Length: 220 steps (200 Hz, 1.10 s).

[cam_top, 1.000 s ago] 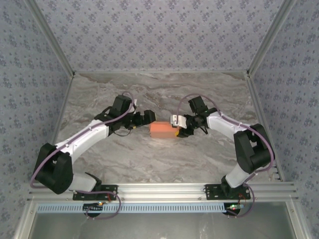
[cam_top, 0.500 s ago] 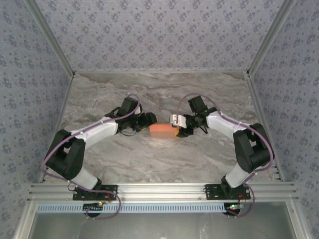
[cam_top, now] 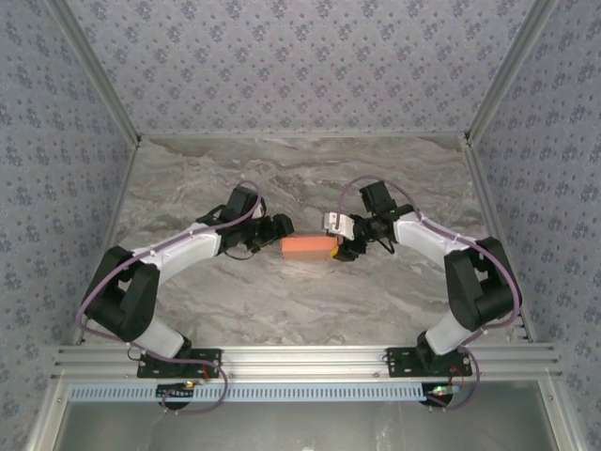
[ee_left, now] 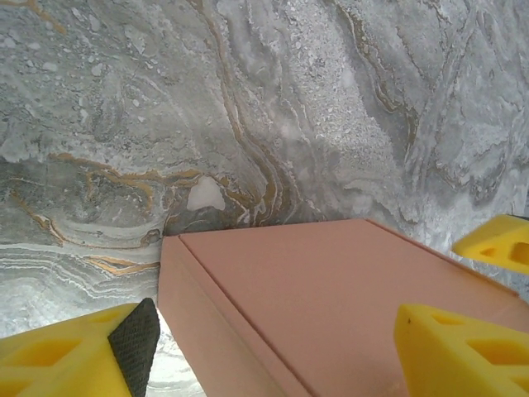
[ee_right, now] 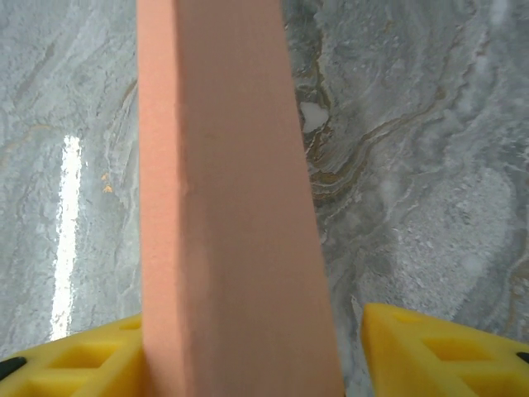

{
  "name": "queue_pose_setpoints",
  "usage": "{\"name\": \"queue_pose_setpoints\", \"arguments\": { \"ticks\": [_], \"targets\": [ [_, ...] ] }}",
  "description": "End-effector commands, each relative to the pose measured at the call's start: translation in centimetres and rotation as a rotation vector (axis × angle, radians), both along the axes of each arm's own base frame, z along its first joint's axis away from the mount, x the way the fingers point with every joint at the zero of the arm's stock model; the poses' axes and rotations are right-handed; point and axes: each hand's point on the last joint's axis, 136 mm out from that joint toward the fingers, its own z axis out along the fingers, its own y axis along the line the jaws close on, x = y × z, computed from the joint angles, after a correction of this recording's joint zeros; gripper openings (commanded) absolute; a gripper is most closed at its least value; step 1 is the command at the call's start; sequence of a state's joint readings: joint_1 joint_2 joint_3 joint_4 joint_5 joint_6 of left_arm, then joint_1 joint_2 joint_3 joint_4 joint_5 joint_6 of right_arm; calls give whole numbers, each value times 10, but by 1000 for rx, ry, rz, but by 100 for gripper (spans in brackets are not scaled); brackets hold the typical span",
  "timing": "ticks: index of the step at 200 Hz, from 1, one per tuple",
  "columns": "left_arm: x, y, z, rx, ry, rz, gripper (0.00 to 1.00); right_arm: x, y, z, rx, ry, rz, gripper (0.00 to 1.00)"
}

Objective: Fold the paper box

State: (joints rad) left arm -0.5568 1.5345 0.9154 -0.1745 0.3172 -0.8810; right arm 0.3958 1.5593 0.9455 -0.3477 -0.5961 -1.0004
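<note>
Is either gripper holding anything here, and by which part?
Nothing looks gripped. The paper box lies on the table; left gripper is beside its left end and right gripper straddles the other, jaws open.

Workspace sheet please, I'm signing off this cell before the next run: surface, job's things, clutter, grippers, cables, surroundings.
Surface: grey marbled table.
Job's things: paper box, folded shut, lying flat mid-table.
Clutter: nothing seen.
Grippers: left gripper open beside the box's left end; right gripper open around its other end.
Cables: purple cables run along both arms, off the box.
Surroundings: patterned walls; aluminium rail at the near edge.
</note>
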Motion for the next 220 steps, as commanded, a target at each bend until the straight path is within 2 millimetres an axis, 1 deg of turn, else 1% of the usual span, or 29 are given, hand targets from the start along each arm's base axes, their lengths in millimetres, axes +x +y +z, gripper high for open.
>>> {"name": "queue_pose_setpoints", "arguments": {
  "ticks": [1,20,66,88,97,103,110,121,130,139,155,174,196,220],
  "targets": [
    [11,-2,10,16,-17,2,78,-6,-3,21,60,-7,-14,64],
    [13,-4,9,20,-15,-2,84,-9,-10,32,85,-4,-35,64],
    [17,-5,6,32,-9,-11,89,-24,-21,72,252,-9,-86,65],
    [19,-5,7,47,-14,-19,91,-26,-28,86,292,-35,-135,65],
    [20,-5,8,50,-14,-22,91,-18,-31,94,311,-57,-213,65],
    [20,-5,8,52,-14,-23,91,-9,-37,98,325,-60,-306,65],
    [20,-5,8,51,-14,-26,91,3,-43,108,362,-70,-413,65],
    [19,-6,8,49,-13,-28,91,13,-52,114,401,-40,-555,60],
    [19,-6,7,46,-10,-29,91,15,-56,110,402,1,-615,53],
    [18,-6,6,46,-7,-28,91,13,-56,104,388,36,-637,47],
    [17,-5,2,50,-1,-27,91,4,-47,88,363,78,-606,44],
    [17,-5,0,53,4,-26,91,-1,-38,72,336,117,-585,43],
    [17,-5,-1,51,10,-24,91,6,-34,59,317,140,-607,40],
    [17,-5,-1,52,10,-24,91,17,-28,55,305,170,-626,35]
  ]
}}
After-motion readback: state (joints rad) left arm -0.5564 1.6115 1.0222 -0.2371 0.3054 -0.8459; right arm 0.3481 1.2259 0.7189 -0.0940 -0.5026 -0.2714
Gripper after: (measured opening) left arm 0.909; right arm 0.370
